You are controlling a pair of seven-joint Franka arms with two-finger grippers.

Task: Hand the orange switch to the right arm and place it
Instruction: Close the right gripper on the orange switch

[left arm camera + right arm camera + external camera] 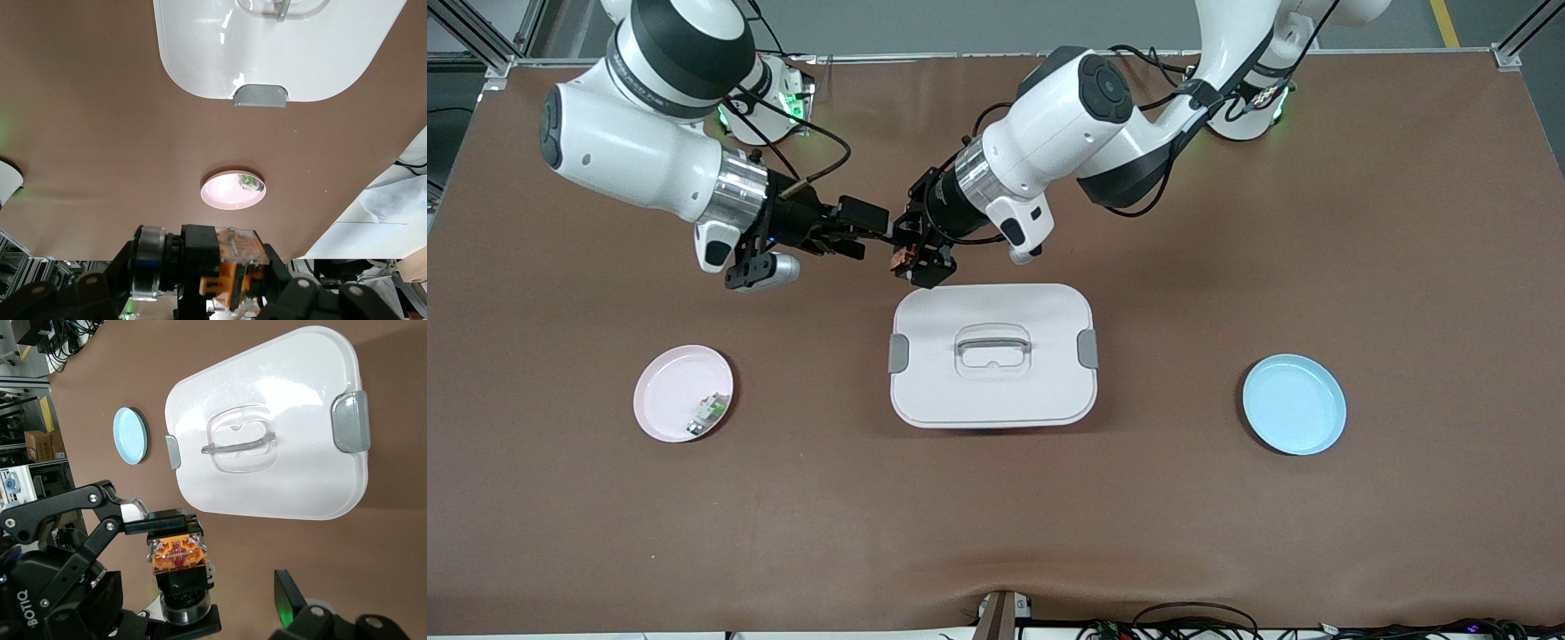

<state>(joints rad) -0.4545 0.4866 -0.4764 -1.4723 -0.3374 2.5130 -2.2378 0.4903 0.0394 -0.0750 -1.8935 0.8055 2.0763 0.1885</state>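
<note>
you've got the orange switch [175, 559] pinched in the left end effector [914, 258], up over the worktop [1227, 533] just by the white lidded box [993, 356] — its long axis level, aimed at the right end effector [864, 233], whose fingers stand spread.

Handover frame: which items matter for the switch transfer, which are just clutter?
In play:
orange switch, held in left gripper
right gripper, beside the switch over the table
pink plate

Lying about:
white lidded box
blue plate
white-and-green component in pink plate
</note>
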